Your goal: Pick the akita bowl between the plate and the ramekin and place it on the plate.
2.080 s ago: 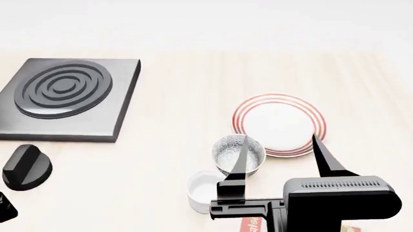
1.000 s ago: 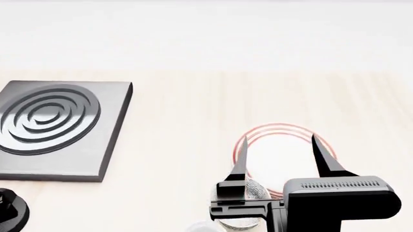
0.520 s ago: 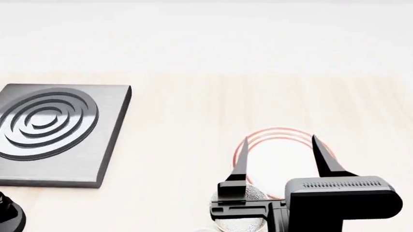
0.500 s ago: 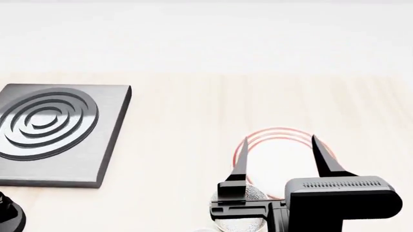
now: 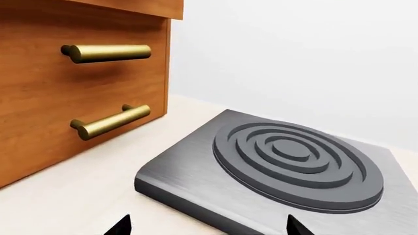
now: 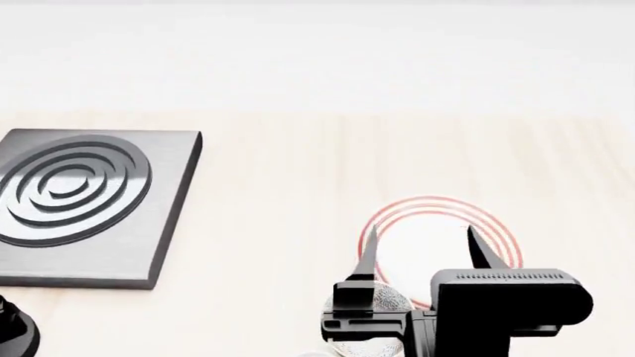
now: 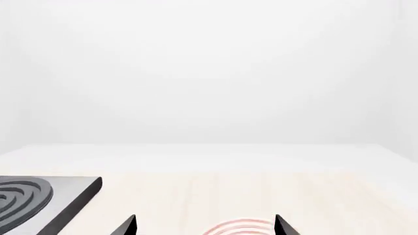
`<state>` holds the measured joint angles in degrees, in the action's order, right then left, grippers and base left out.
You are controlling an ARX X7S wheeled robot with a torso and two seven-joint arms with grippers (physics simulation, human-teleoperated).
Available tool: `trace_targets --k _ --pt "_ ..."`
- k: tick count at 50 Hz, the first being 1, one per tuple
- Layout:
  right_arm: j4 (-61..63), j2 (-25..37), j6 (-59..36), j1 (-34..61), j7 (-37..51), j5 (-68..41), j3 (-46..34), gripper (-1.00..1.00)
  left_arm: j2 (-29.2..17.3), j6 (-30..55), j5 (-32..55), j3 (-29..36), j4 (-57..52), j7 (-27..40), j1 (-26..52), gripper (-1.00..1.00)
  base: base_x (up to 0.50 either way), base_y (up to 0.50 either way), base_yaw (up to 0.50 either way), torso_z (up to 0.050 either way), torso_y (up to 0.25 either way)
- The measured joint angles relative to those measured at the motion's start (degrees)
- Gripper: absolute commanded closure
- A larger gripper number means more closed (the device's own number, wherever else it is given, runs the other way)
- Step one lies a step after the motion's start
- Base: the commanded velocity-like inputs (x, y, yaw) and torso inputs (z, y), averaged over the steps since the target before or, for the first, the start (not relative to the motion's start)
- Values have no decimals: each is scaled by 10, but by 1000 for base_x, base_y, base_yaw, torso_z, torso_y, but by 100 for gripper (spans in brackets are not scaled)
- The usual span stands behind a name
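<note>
Since half a second ago the right end effector (image 6: 418,242) has drawn its fingers closer together, though they remain spread, grasping nothing, over the plate (image 6: 496,227). The bowl (image 6: 389,301) sits on the desk (image 6: 278,223) at the plate's 7 o'clock, mostly hidden behind the arm. The left end effector (image 5: 205,226) is spread wide near the burner (image 5: 294,156), empty.

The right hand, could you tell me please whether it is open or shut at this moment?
Open. In the head view the right hand shows two dark fingers spread apart over the plate, with nothing between them.
</note>
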<state>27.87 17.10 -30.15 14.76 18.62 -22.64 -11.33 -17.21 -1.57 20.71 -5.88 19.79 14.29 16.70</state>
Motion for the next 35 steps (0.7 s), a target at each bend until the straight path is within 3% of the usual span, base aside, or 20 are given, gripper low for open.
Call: trace_targets --k 35 --pt "-77 -4 -153 77 33 -46 -4 -100 -3 5 12 -1 -3 4 -1 -100 0 0 0 0 0"
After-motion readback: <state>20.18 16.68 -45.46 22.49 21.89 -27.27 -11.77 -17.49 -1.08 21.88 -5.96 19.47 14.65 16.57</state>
